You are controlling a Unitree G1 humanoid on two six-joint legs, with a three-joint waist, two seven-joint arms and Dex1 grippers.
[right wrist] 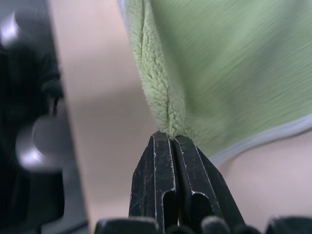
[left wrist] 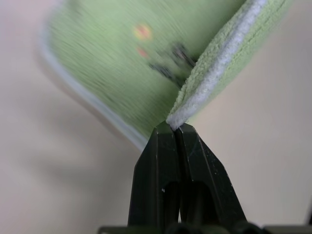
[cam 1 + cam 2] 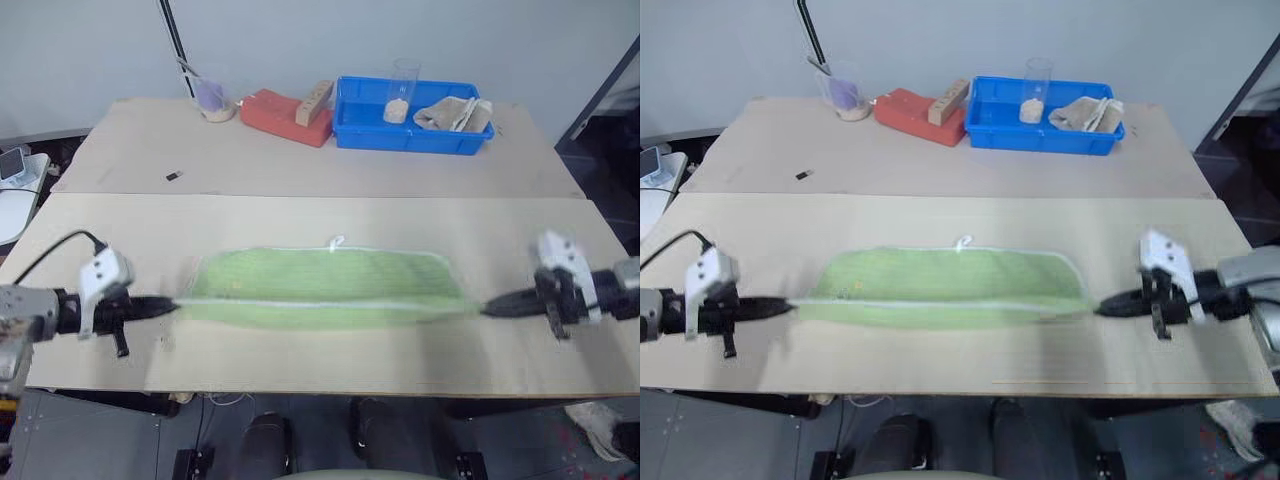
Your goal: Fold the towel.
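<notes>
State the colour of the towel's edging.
White, running along the rim of the light green towel; clearest in the left wrist view.

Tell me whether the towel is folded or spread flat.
Neither yet, it is being folded: the towel's near edge is held up off the table and carried toward the far edge, one white edge running along its middle, each end pinched by a shut tool, left and right.

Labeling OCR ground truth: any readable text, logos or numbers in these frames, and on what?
None readable.
towel: a small dark printed mark with orange dots near the end held by the left pincer, too blurred to read.
blue bin, red block, clear cups: no lettering seen.
</notes>
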